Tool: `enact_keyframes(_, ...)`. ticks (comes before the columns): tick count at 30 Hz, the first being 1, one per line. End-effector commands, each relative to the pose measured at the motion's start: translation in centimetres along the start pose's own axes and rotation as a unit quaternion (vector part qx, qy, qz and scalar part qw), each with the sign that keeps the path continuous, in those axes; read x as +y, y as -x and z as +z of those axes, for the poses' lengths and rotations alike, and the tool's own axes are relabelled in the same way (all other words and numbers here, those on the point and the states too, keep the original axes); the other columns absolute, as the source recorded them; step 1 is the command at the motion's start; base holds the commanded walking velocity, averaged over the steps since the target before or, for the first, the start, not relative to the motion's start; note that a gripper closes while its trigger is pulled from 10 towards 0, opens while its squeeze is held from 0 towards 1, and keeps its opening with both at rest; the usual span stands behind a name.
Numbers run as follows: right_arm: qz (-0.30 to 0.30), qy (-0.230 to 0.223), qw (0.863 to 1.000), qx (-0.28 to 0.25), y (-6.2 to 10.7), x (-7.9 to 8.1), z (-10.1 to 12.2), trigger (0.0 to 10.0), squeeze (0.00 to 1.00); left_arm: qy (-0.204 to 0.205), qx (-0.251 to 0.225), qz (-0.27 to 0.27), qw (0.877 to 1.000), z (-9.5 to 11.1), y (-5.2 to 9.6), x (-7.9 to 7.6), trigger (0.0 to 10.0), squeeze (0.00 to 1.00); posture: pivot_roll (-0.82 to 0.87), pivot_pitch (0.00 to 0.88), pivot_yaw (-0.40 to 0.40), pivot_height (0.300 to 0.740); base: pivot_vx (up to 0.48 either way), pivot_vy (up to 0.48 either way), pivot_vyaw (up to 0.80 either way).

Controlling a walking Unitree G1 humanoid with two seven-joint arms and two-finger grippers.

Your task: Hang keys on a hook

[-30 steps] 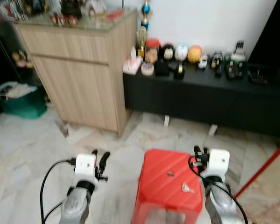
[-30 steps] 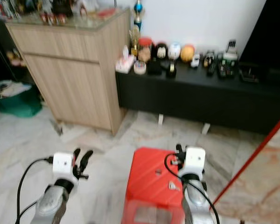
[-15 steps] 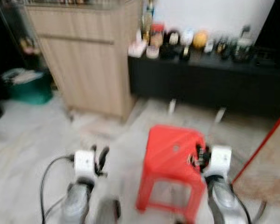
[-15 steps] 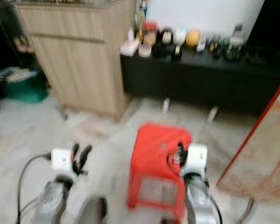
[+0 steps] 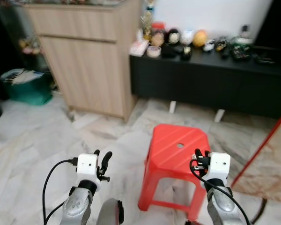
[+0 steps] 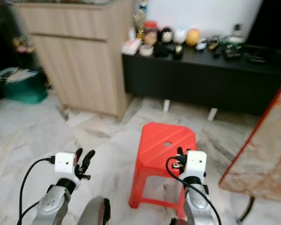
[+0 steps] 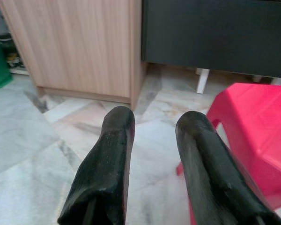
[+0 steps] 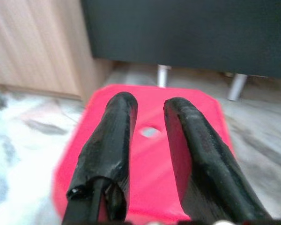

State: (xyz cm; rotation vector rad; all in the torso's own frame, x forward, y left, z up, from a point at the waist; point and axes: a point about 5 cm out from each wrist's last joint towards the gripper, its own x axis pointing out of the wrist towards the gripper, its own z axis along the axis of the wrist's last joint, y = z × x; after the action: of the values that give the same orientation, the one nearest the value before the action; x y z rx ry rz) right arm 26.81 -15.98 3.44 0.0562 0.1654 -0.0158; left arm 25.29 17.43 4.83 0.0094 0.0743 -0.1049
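Looking down on a red stool point(image 5: 171, 152) standing on the marble floor point(image 5: 37, 136), round hole point(image 5: 180, 146) in the top. Left of the stool and nearer the camera, the left end effector point(image 5: 102, 153): hovers over bare floor, fingers point(image 7: 107, 154) spread with a clear gap, gripping nothing. At the stool's near right corner, the right end effector point(image 5: 201, 153): points along the red top toward the hole, fingers point(image 8: 110, 145) likewise parted, nothing between them.

Where the keys lie: cannot tell from here, and the same goes for the hook.

Beyond the stool, a low black surface point(image 5: 201, 79) on white feet, crowded along the top with small ornaments point(image 5: 178, 37). Beyond and left of the stool, butting against that surface, a pale wooden cabinet point(image 5: 89, 61). Further left again, well apart from the stool, a green bin point(image 5: 25, 89). Right of the stool, a stone-patterned slab point(image 6: 262, 150) with a red edge.
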Motion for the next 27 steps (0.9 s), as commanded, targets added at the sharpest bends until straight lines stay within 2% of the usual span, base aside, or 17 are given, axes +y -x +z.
enact_keyframes(1,-0.009,0.003,1.000,0.004,0.22,-0.66,-0.20,10.0,0.00,0.001,-0.001,-0.007,1.000,0.22,-0.25,-0.28,10.0,0.00,-0.02,0.000,-0.013,0.617,0.000,0.000,0.00)
enact_keyframes(24,-0.002,0.011,1.000,0.007,0.17,-0.53,-0.39,10.0,0.00,0.004,-0.003,-0.013,1.000,0.35,-0.26,-0.32,10.0,0.00,-0.01,0.000,-0.010,0.617,0.000,0.000,0.00)
enact_keyframes(27,-0.001,0.011,1.000,0.005,0.17,-0.50,-0.35,10.0,0.00,0.005,-0.002,-0.013,1.000,0.34,-0.26,-0.32,10.0,0.00,-0.01,0.000,-0.010,0.617,0.000,0.000,0.60)
